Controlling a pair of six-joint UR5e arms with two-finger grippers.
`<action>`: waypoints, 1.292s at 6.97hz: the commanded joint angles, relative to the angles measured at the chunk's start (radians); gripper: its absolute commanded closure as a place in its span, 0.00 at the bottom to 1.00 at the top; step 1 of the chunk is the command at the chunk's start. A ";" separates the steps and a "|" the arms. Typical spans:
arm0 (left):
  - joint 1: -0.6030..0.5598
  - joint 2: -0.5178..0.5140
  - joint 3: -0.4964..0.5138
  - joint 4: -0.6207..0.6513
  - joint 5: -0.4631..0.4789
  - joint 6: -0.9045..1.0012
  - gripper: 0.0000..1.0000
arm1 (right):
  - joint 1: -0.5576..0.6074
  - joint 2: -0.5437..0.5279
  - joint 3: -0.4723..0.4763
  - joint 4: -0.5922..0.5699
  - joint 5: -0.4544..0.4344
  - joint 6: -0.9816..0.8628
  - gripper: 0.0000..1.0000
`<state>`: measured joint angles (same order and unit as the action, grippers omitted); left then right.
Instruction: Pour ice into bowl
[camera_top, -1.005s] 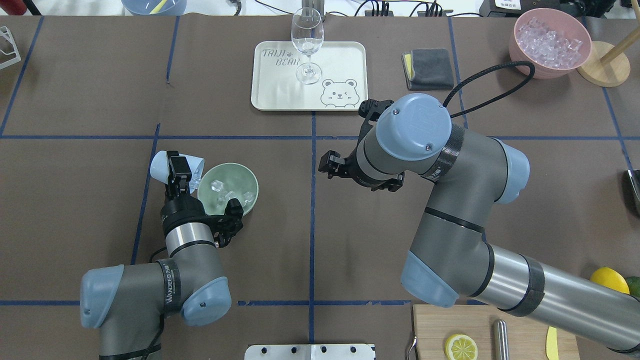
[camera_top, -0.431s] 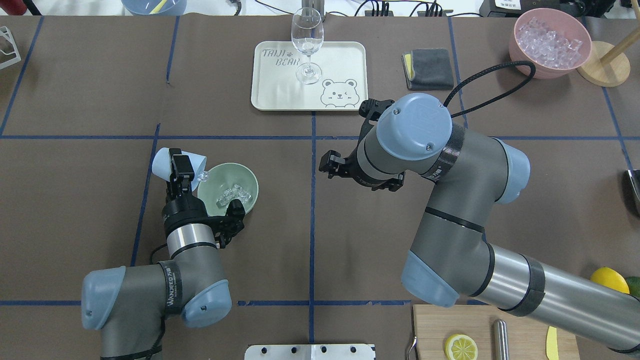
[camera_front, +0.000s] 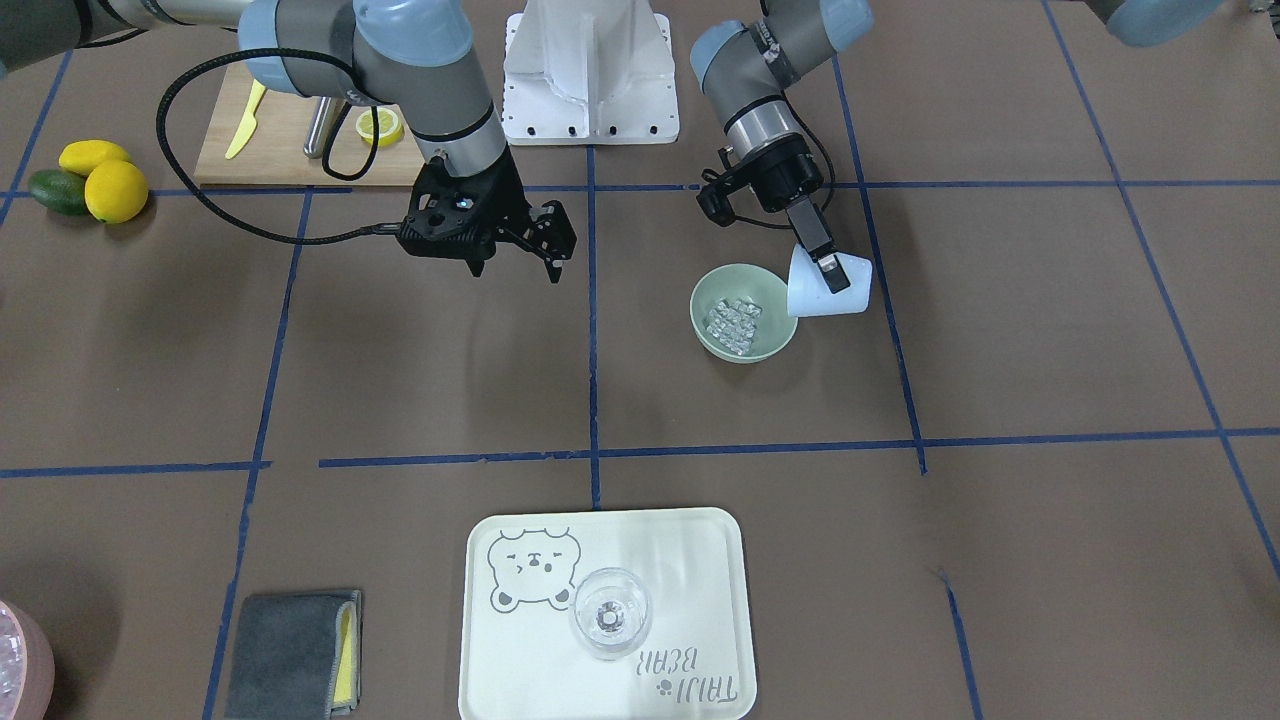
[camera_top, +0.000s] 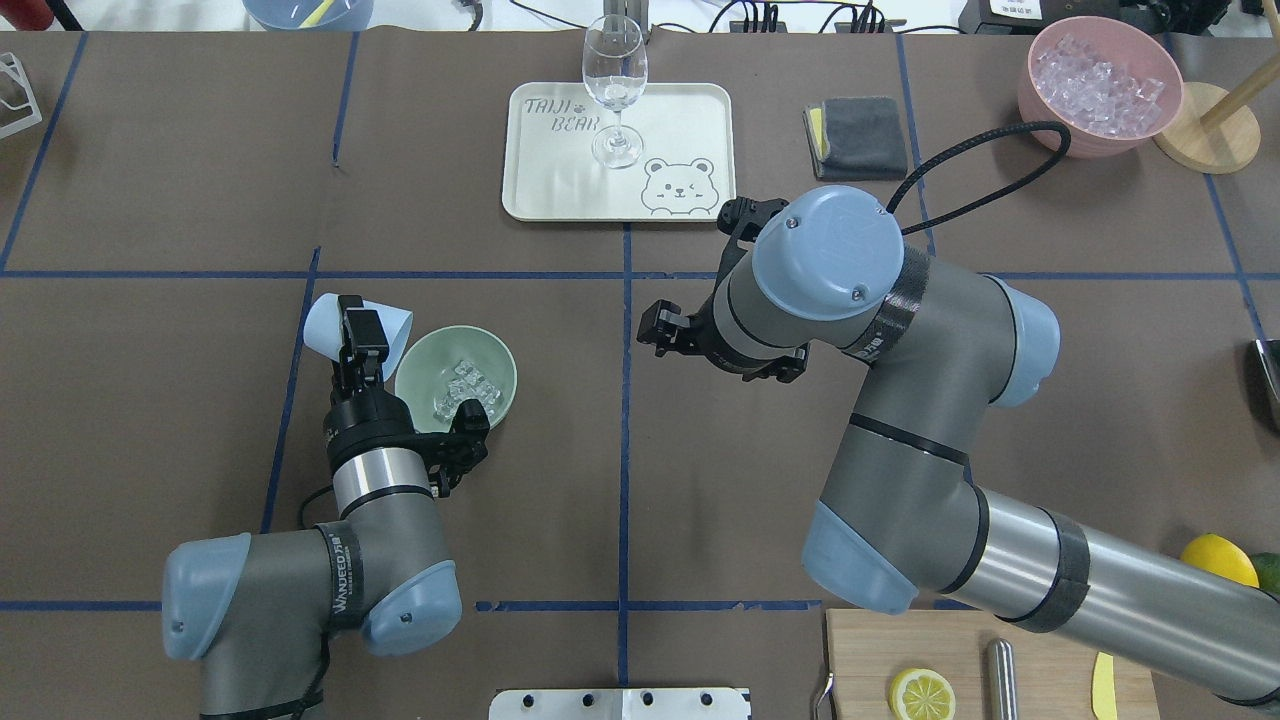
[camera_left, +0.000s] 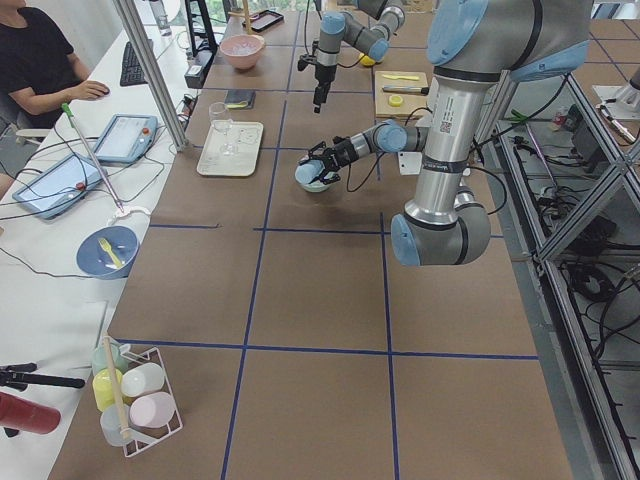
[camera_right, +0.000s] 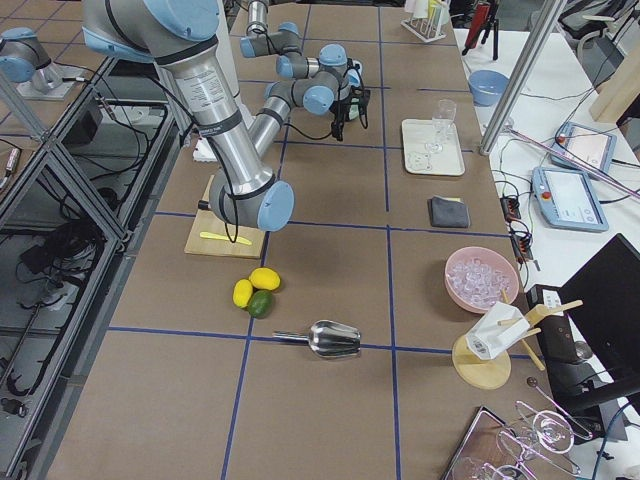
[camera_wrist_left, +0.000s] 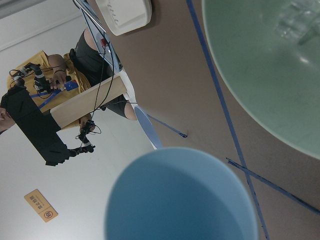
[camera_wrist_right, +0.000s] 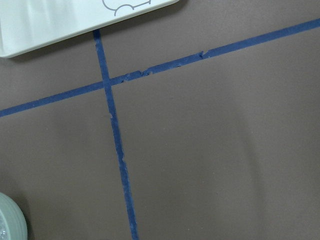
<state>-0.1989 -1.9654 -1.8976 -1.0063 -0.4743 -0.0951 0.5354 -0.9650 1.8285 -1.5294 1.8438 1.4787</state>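
last ice (camera_top: 466, 386) now in bowl (camera_top: 497, 361) | cup (camera_top: 320, 328) tipped, mouth toward bowl | left gripper (camera_top: 362, 337) clamps cup

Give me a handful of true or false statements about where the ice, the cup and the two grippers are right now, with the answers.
1. The ice lies in the green bowl. True.
2. The left gripper holds the blue cup tipped toward the bowl. True.
3. The cup is full of ice. False: the left wrist view shows no ice in it.
4. The right gripper grips the wine glass. False: it is open and empty, and the glass stands on the tray.
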 joint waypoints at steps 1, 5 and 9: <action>-0.001 -0.004 -0.001 -0.003 -0.003 -0.003 1.00 | 0.000 0.000 0.000 0.000 0.000 0.000 0.00; -0.010 0.005 -0.020 -0.048 -0.012 -0.249 1.00 | 0.000 0.000 0.000 -0.002 0.000 0.002 0.00; -0.030 0.109 -0.095 -0.316 -0.064 -0.334 1.00 | -0.002 0.000 0.000 -0.005 -0.002 0.002 0.00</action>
<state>-0.2234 -1.9149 -1.9744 -1.1902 -0.5040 -0.4275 0.5340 -0.9649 1.8285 -1.5328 1.8423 1.4801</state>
